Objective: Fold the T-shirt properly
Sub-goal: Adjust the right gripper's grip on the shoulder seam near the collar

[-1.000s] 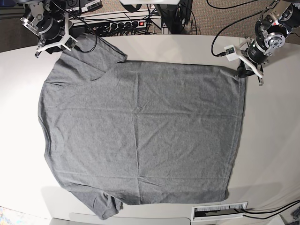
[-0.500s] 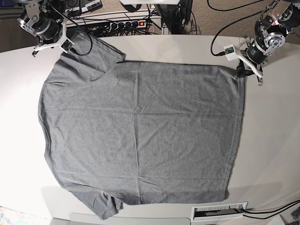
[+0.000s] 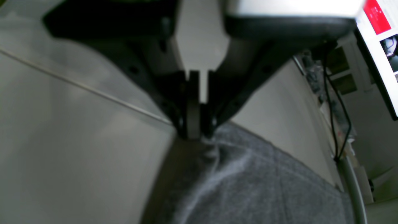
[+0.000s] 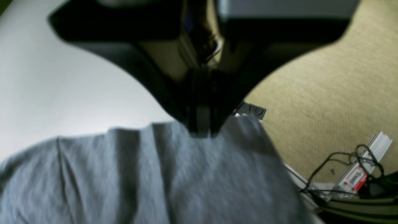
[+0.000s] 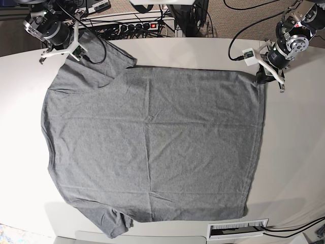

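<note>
No brand or print shows on the T-shirt (image 5: 152, 137); it is plain heather grey. In my right wrist view a small white tag (image 4: 252, 111) pokes out at the cloth's edge beside my fingers, with a dark mark on it too blurred to read. A white-and-red sticker (image 4: 354, 179) on a rail off the table is also too small to read, as is the red patch on the white panel (image 3: 377, 15) at the edge of my left wrist view.

My left gripper (image 3: 196, 132) is pinched shut on the T-shirt, its fingers pressed together with grey fabric bunching directly below them. In the base view that is the shirt's far hem corner, where the left gripper (image 5: 264, 76) sits at the table's right side. My right gripper (image 4: 202, 130) is closed but empty, the jaws meeting above the fabric's edge near the tag; in the base view the right gripper (image 5: 75, 50) sits at the far sleeve.

The T-shirt lies spread flat on the white table (image 5: 294, 152), neck end toward the left of the base view, hem toward the right, with light creases. Beyond the far table edge lie a power strip (image 5: 129, 26) and tangled black cables (image 5: 167, 15). A white slotted vent (image 5: 238, 229) sits at the near edge, clear of the cloth.
</note>
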